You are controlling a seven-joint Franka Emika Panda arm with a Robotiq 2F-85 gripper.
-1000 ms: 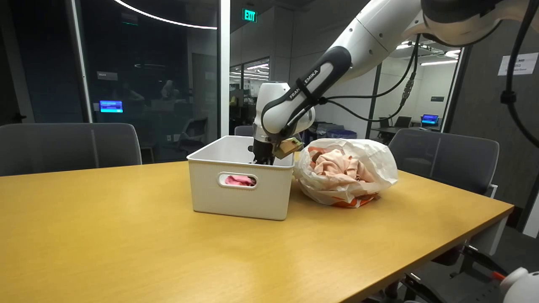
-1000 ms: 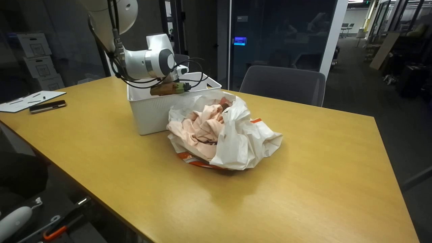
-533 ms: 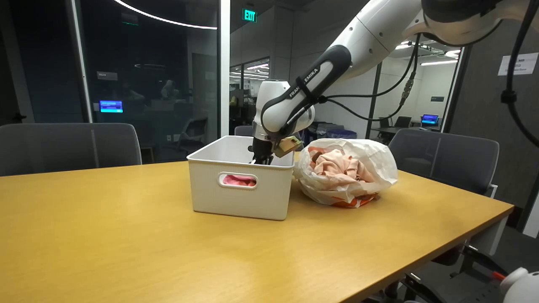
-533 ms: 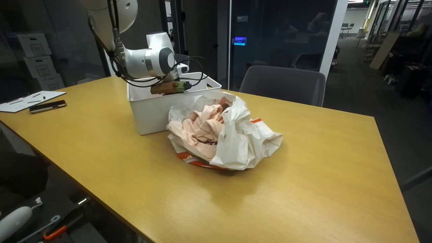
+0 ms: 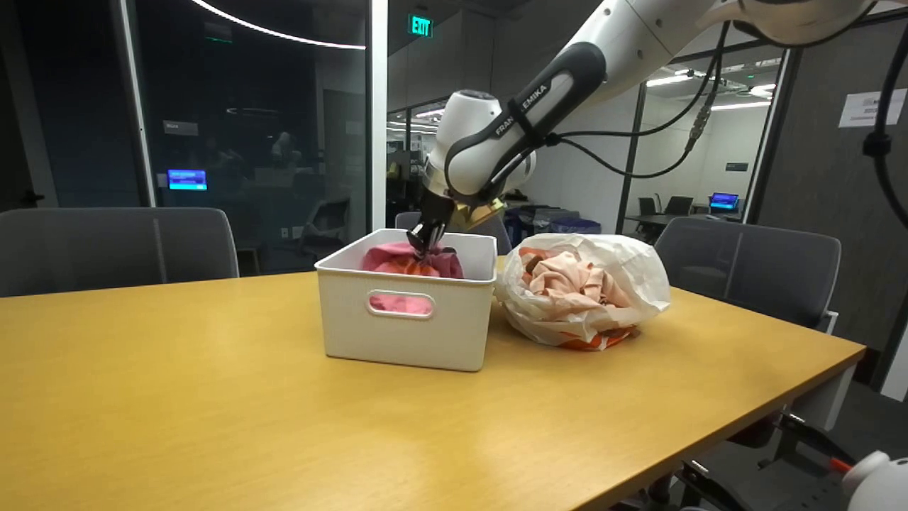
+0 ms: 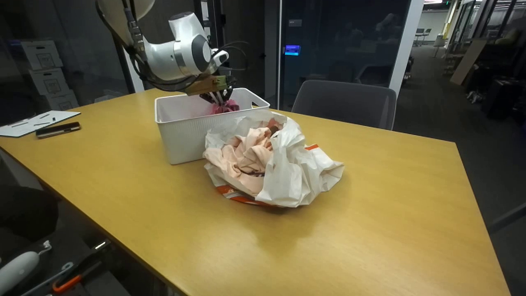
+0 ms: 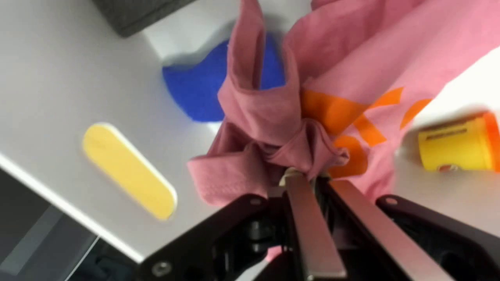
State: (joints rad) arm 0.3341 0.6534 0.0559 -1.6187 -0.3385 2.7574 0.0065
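In both exterior views the table [image 5: 213,397] spreads beneath a white plastic bin [image 5: 404,344]; the Franka Panda arm [image 5: 585,71] leans in over the bin; just beside the bin slumps an orange-marked white plastic bag [image 6: 304,176], peach cloth [image 6: 248,150] bunched in its mouth; whether bag and bin touch, I cannot tell; within the bin is an orange-printed pink garment [image 7: 269,117], its gathered top in the bin's opening, its lower folds down inside; the pincer [image 7: 308,178], there too, is closed on a fold of it; in the wrist view a dark grey block [image 7: 140,11], only partly in view, a blue piece [image 7: 195,89] partly covered by the garment and an orange-lidded yellow tub [image 7: 453,144], seemingly on its side, lie in the bin; the step in hand looks like raising the garment, gripped but not yet clear of the bin; the next move, I judge, calls for a firm pinch and a straight rise past the bin's rim, since the loose folds could drag the blue piece or the tub.
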